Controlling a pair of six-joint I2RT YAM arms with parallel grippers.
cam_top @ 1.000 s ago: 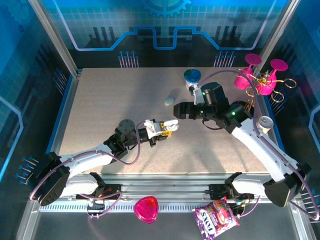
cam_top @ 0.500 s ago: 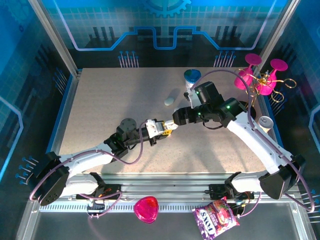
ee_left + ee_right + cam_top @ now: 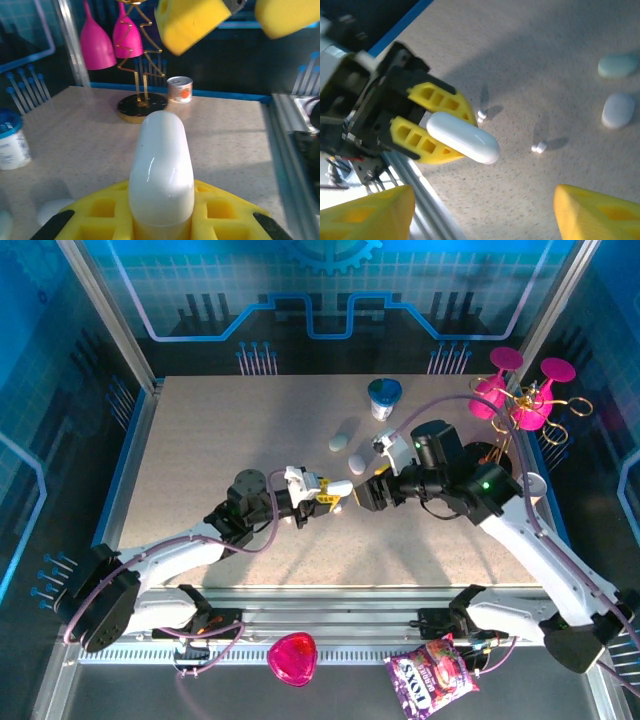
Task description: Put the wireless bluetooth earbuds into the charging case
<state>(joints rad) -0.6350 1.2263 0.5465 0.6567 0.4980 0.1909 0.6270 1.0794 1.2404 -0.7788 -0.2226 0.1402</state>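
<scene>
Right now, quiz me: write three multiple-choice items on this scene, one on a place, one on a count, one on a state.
1. Where is the closed white case?
A) lying loose
B) between the left gripper's fingers
C) under a cloth
2. How many tiny earbuds lie on the table in the right wrist view?
A) none
B) two
C) five
3. How does the right gripper stand?
A) open
B) shut on an earbud
C) shut on the case
Answers: 1 B, yellow fingers clamp it on both sides. 2 B, two small white buds lie apart on the table. 3 A, its yellow fingers stand wide apart with nothing between them.
</scene>
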